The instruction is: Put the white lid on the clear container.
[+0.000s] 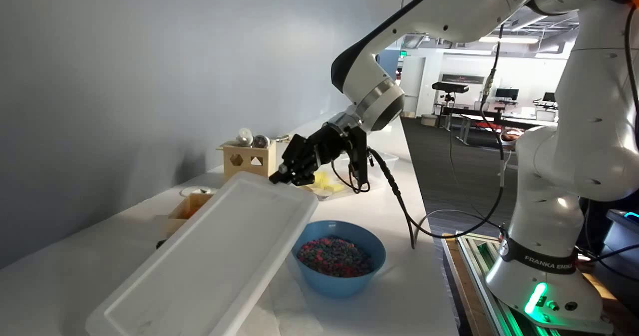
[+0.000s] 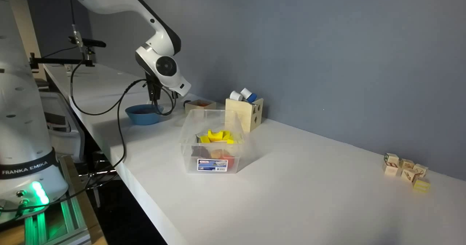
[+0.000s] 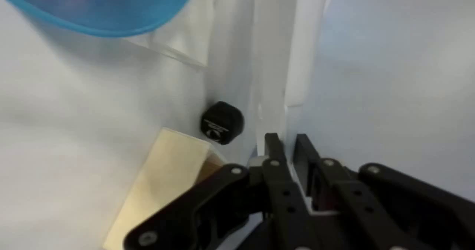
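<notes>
White table (image 2: 309, 201) backed by grey wall (image 2: 346, 63). Fingers of gripper (image 3: 286, 140) clamped on edge of white lid (image 1: 204, 263); lid held tilted, lower left in exterior view. Clear container (image 2: 189, 161), yellow pieces (image 2: 218, 135) inside, seen near centre in exterior view.

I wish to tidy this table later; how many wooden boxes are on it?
2. The box with shaped holes stands partly behind the clear container in an exterior view; the open box is partly behind the white lid in an exterior view. Others may be hidden there.
</notes>
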Robot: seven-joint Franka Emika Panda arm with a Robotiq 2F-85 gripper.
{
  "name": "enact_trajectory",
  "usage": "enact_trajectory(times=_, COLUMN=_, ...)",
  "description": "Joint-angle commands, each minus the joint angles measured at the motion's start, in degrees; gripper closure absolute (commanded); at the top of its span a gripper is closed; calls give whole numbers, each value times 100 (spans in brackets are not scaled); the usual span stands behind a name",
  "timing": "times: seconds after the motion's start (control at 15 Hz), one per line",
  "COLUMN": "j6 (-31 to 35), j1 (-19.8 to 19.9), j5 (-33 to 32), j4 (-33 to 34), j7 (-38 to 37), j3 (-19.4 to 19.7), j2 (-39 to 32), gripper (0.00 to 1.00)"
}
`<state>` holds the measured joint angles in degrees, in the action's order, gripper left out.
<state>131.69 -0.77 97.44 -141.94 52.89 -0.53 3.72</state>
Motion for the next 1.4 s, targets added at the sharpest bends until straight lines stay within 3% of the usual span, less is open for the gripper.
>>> enact_trajectory(times=0.0, j6=734, j1=37, j5=-979, j4=-533, j7=-967, j3=-74, j2=400, gripper=96)
enact_trajectory(times=0.07, j6=943, j1=38, j5=-1225, j4=-600, j7=-1230, j3=-86, j2=379, gripper=92)
enact_trajectory(times=0.13, j6=1106, j1=41, j5=-1488, j4=-649, j7=-1539, j3=-90, j2=354, gripper=61)
enact_trajectory(times=0.2, j6=1266, j1=40, j5=-1762, j4=-689, j7=-1884, j3=-97, j2=336, gripper=60)
enact_trajectory(times=0.47, j6=1468, j1=11, j5=-2900, j4=-796, j7=-3071, j3=-102, j2=290, gripper=33)
enact_trajectory(times=0.6, j6=1534, j1=-23, j5=-3040, j4=-794, j7=-3244, j3=-96, j2=338, gripper=19)
enact_trajectory(times=0.8, j6=1858, j1=-124, j5=-2582, j4=-745, j7=-2944, j3=-144, j2=418, gripper=1)
enact_trajectory(times=1.0, j6=2005, j1=-198, j5=-1972, j4=-644, j7=-2794, j3=-180, j2=403, gripper=0)
enact_trajectory(times=1.33, j6=1454, j1=-348, j5=88, j4=-382, j7=-1634, j3=-141, j2=69, gripper=0)
